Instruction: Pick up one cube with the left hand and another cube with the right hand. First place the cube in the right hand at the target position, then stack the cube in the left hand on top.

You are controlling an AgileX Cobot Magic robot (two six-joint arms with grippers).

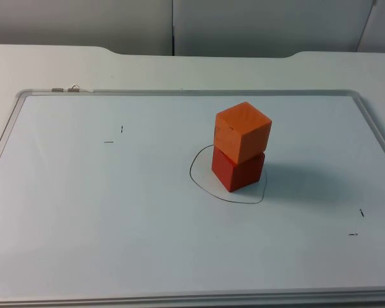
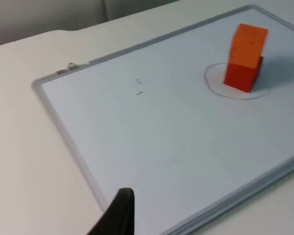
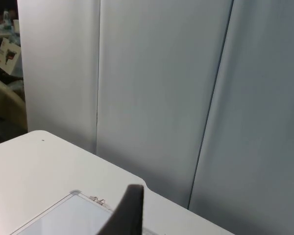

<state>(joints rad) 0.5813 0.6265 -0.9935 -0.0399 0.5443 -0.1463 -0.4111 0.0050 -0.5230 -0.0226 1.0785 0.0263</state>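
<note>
**Cubes stacked inside drawn outline, arms off the board**

Top view: orange cube (image 1: pixel 243 130) sits on red cube (image 1: pixel 238 170), twisted slightly off its edges. Red cube stands inside the pen-drawn outline (image 1: pixel 199 183) on the whiteboard (image 1: pixel 115 218), about 2 o'clock from board centre. Small pen ticks near 9 and 4 o'clock.

Left wrist view: left gripper fingertip (image 2: pixel 118 213) hangs over the board's frame, well apart from the stack (image 2: pixel 245 58); finger state: cannot tell.

Right wrist view: right gripper fingertip (image 3: pixel 130 210) points toward the grey partition wall (image 3: pixel 161 98), above a board corner; finger state: cannot tell.
</note>
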